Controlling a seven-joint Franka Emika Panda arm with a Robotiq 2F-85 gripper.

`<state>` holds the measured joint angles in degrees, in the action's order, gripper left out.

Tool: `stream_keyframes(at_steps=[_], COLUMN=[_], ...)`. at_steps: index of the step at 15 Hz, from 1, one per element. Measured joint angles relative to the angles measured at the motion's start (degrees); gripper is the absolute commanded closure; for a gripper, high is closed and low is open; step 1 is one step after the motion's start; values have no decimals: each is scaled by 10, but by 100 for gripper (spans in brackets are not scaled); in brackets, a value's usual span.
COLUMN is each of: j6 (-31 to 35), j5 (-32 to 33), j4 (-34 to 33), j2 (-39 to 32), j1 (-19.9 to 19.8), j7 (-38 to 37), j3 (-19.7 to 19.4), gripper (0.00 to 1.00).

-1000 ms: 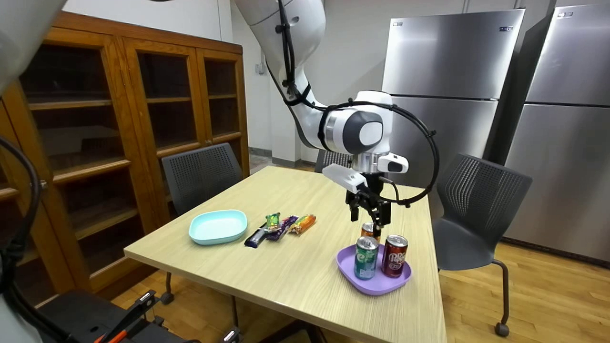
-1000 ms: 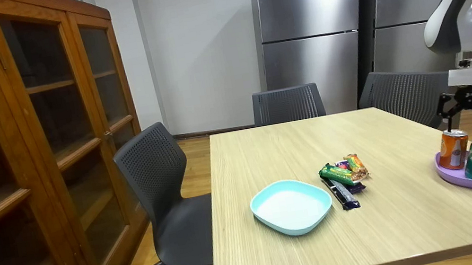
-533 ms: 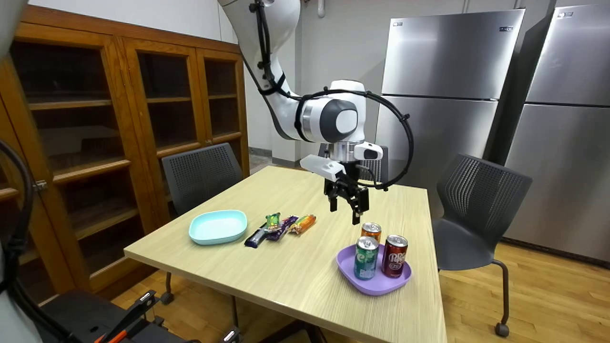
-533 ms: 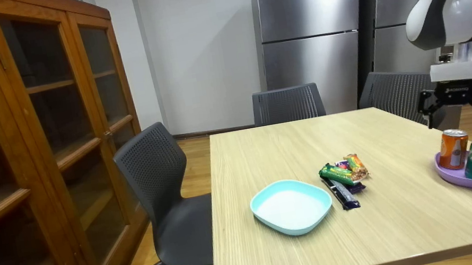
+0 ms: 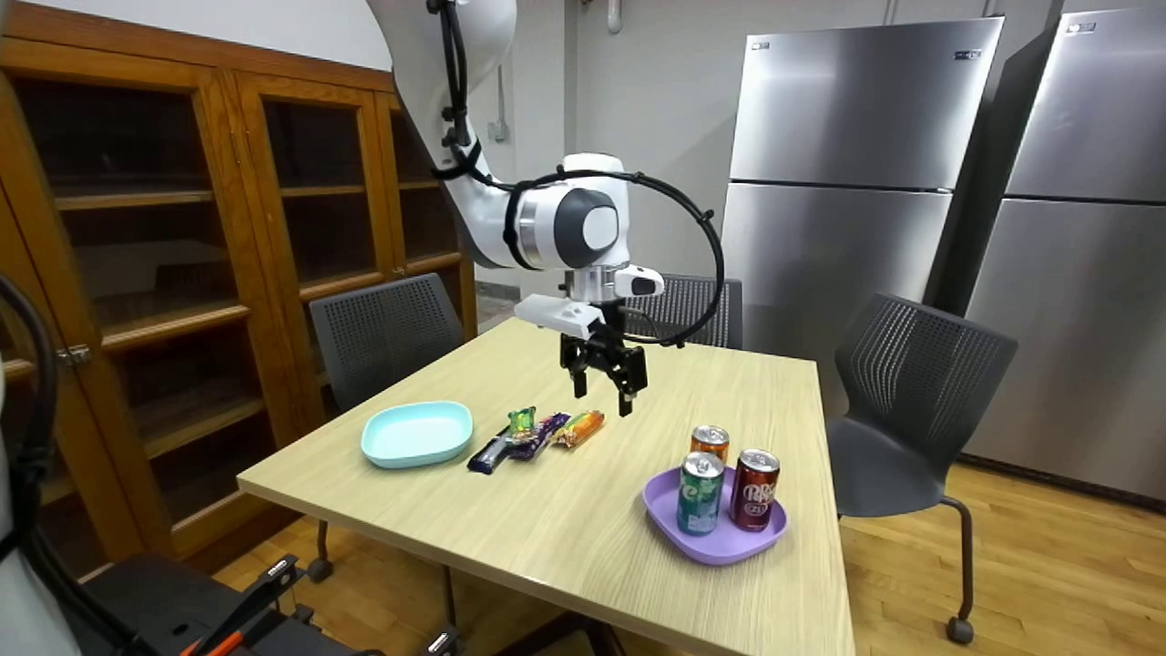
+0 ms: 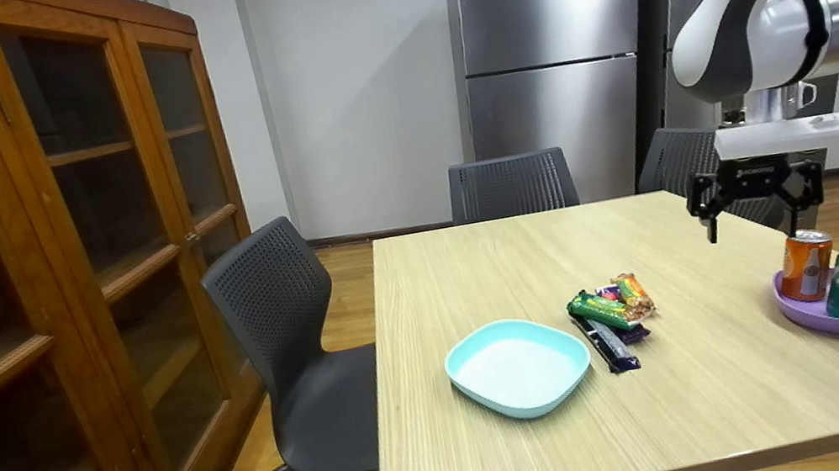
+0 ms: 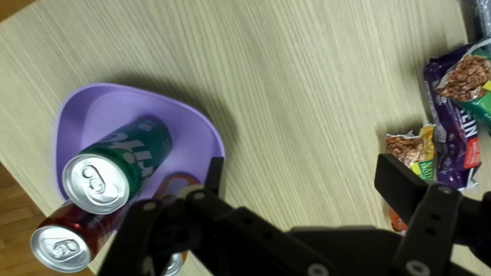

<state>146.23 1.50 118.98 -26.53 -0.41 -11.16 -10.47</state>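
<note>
- The gripper (image 5: pixel 603 397) was held above the table (image 5: pixel 547 510), its jaws spread wide; nothing was gripped or touched.
- The wrapped bars (image 5: pixel 545 435) were heaped on the table to one side of it; on the other side, the cans (image 7: pixel 122 157) were stood upright in the purple tray (image 5: pixel 720 547).
- The wrapped bars were judged light and fairly firm, in slick, loose film; a hold across the middle was thought surer than one on the thin ends.
- The cans were judged smooth and dentable, and heavy if full, which could not be told; mid-height on the side was thought the best hold, though finger room was limited by their closeness.
- Three cans were counted: a green can (image 5: pixel 700 497), a red can (image 5: pixel 754 492) and an orange can (image 6: pixel 806 266).
- Four wrapped bars were counted: a green bar (image 6: pixel 599 311), an orange bar (image 6: pixel 633 293), a purple bar (image 6: pixel 634 333) and a dark bar (image 6: pixel 613 346).
- Two trays were counted, with the pale blue tray (image 5: pixel 417 433) placed near the heap.
- Three chairs (image 6: pixel 288 317) and two refrigerators (image 6: pixel 544 10) were also counted.
</note>
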Motion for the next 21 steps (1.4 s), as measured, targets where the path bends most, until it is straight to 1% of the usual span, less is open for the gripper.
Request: stream_keyframes(at_steps=[5,13,16,21], j6=[7,8,8,8], j5=[1,2,8,8], j4=[15,23,23,23], j2=[3,-4,-10,-12], j1=[9,17,24,24], j7=[15,63,68,68], j3=[34,80,84,80], gripper=[0,0,0,0])
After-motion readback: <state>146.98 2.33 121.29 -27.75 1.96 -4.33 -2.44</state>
